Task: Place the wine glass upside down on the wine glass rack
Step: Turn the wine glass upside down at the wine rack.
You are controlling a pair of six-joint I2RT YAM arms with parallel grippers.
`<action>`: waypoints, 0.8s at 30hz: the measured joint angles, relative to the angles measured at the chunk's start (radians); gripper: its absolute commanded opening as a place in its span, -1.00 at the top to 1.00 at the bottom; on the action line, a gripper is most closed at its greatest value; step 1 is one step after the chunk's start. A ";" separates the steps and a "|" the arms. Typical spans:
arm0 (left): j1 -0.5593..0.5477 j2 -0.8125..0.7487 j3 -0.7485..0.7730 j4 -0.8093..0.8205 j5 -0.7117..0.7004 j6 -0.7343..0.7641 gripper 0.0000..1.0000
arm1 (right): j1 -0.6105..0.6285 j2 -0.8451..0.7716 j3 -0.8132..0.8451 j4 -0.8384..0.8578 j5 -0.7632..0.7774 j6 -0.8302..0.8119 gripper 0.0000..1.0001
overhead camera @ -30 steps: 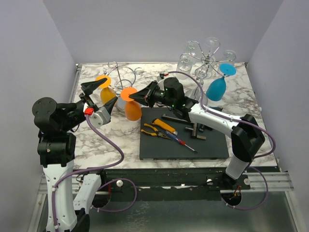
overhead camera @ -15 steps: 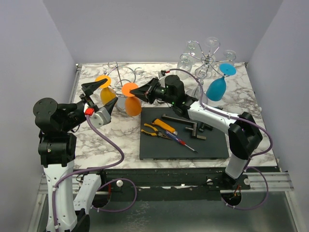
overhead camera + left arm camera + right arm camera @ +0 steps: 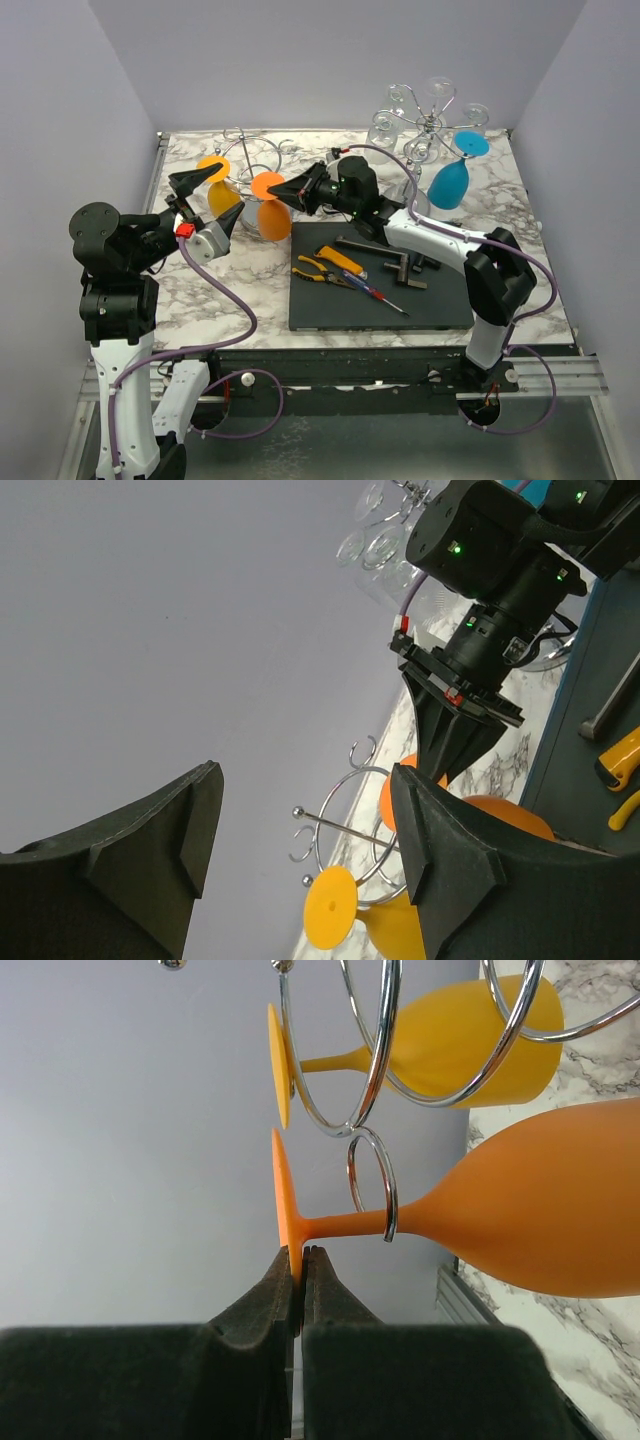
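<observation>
While the right pincer (image 3: 298,1255) clamps the orange glass (image 3: 540,1210) by its foot, we see the stem inside a rack (image 3: 381,1040) loop; left pincer (image 3: 305,775) apart.

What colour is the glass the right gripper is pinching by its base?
Orange wine glass; clearest in the right wrist view.

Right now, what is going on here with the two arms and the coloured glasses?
The right tool is shut on the foot of an orange wine glass and holds it upside down at the wire rack. The stem appears to pass through one of the rack's small loops. A yellow wine glass hangs on the same rack beside it. The left tool is open beside the rack and holds nothing.
</observation>
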 measured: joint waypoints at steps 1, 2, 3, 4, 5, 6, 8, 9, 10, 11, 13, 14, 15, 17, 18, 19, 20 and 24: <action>0.000 0.000 0.000 0.000 0.000 -0.002 -0.48 | 0.000 0.001 0.000 0.000 0.001 0.002 0.90; 0.000 0.000 0.000 0.000 0.000 -0.004 -0.48 | 0.000 0.002 0.002 -0.001 0.003 0.002 0.85; 0.000 0.000 0.000 0.000 0.000 -0.006 -0.48 | 0.000 0.003 0.005 -0.002 0.005 0.002 0.82; 0.000 0.000 0.000 0.000 0.001 -0.009 -0.49 | 0.000 0.006 0.011 -0.003 0.007 0.002 0.79; 0.000 0.000 0.000 0.000 0.001 -0.012 -0.49 | 0.000 0.008 0.018 -0.003 0.010 0.002 0.76; 0.000 0.000 0.000 0.000 0.001 -0.014 -0.49 | 0.000 0.010 0.026 -0.006 0.013 0.002 0.74; 0.000 0.000 0.000 0.000 0.001 -0.018 -0.50 | 0.000 0.013 0.043 -0.014 0.021 0.000 0.65; 0.000 0.000 0.000 0.000 0.002 -0.022 -0.50 | 0.000 0.013 0.052 -0.018 0.026 -0.002 0.57; 0.000 0.000 0.000 0.000 0.001 -0.024 -0.50 | 0.000 0.013 0.061 -0.022 0.029 -0.003 0.48; 0.000 0.000 0.000 0.000 0.001 -0.026 -0.50 | 0.000 0.013 0.068 -0.027 0.034 -0.006 0.37; 0.000 -0.002 0.000 0.000 0.001 -0.030 -0.50 | 0.000 0.014 0.084 -0.043 0.040 -0.012 0.24; 0.000 -0.003 0.000 0.000 0.002 -0.033 -0.50 | 0.000 0.014 0.090 -0.051 0.043 -0.018 0.23; 0.000 -0.005 0.000 0.000 0.002 -0.034 -0.50 | 0.000 0.015 0.097 -0.061 0.046 -0.021 0.22; 0.000 -0.008 0.000 0.000 0.002 -0.037 -0.50 | 0.000 0.018 0.106 -0.072 0.051 -0.028 0.21; 0.000 -0.009 0.000 0.000 0.002 -0.038 -0.50 | 0.000 0.020 0.110 -0.079 0.053 -0.032 0.21; 0.000 -0.010 0.000 0.000 0.002 -0.039 -0.50 | 0.000 0.021 0.113 -0.085 0.054 -0.034 0.21; 0.000 -0.011 0.000 0.000 0.002 -0.040 -0.50 | 0.000 0.023 0.114 -0.090 0.055 -0.036 0.21; 0.000 -0.014 0.000 0.000 0.002 -0.043 -0.50 | 0.000 0.034 0.128 -0.125 0.057 -0.044 0.17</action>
